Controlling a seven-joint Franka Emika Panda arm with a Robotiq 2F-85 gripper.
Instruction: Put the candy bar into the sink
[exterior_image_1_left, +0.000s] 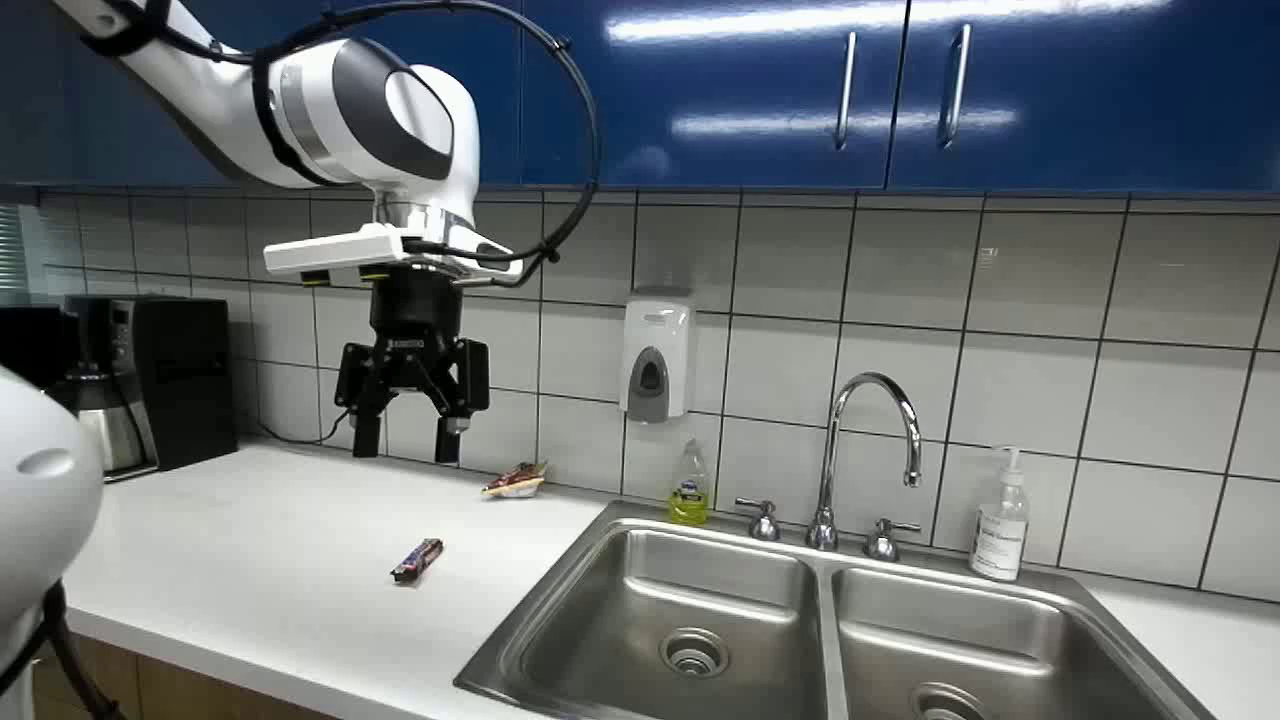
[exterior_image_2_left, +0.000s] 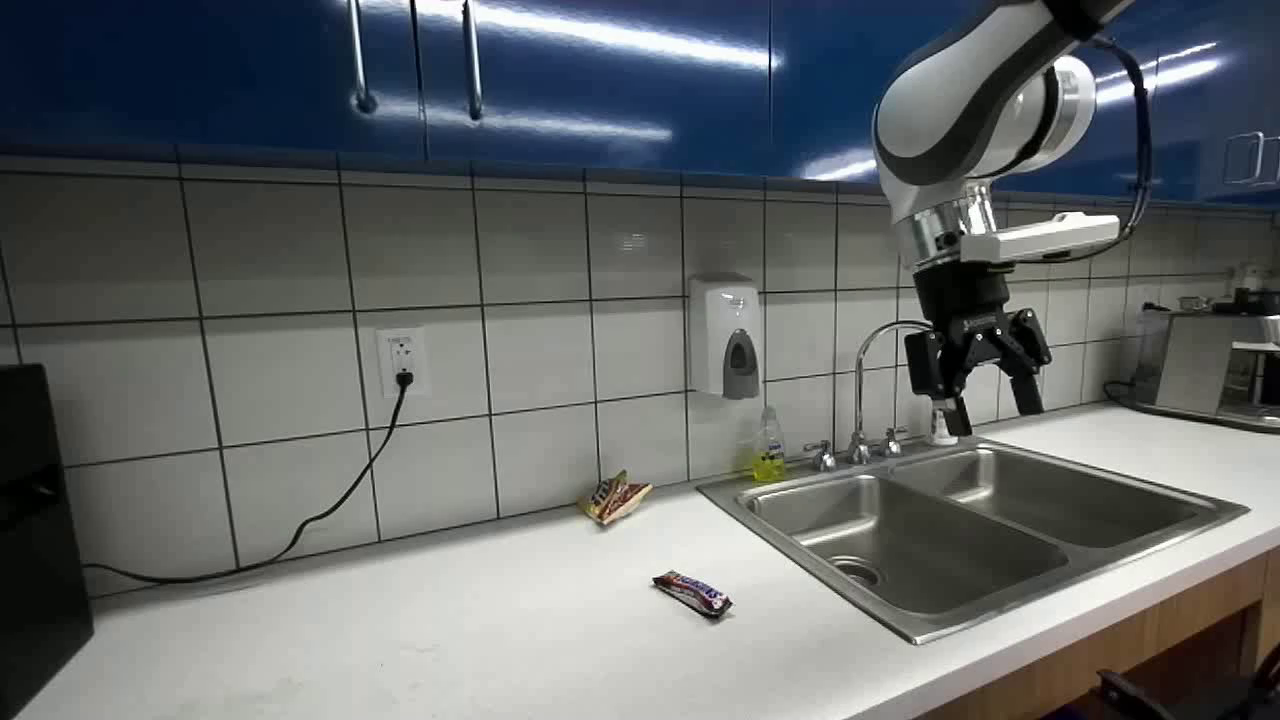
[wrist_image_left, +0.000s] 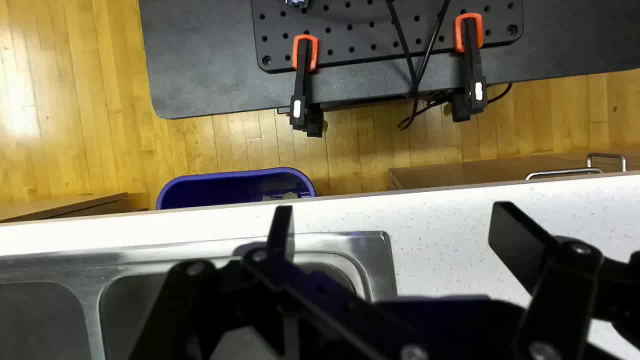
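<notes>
1. The Robotiq gripper (exterior_image_1_left: 407, 445) is hanging high above the counter (exterior_image_1_left: 250, 540), its two fingers (exterior_image_1_left: 366, 436) standing wide apart with nothing between them; its body is bearing small white lettering, seemingly ROBOTIQ.
2. The candy bar (exterior_image_2_left: 693, 594) is lying on that counter, well apart from the fingers, its dark, red-touched wrapper showing pale letters too small for a sure reading.
3. The stainless-steel sink (exterior_image_1_left: 538, 600) is sitting near the bar, its bowl (exterior_image_1_left: 600, 640) on the bar's side presumably awaiting delivery. In my judgement the task is only beginning: nothing is counting as done, while reaching, grasping, carrying and releasing are all remaining.
4. At the sink's back edge, a pump bottle (exterior_image_1_left: 1000, 530) is carrying a pale label with blurred print; a dish-soap bottle (exterior_image_1_left: 690, 496) is showing a darker one, equally unreadable.
5. A crumpled snack packet (exterior_image_1_left: 515, 481) is resting just beside the tiled wall (exterior_image_1_left: 580, 430), offering no legible brand.
6. On that wall, the soap dispenser (exterior_image_1_left: 656, 356) is displaying a faint mark, too small for deciphering.
</notes>
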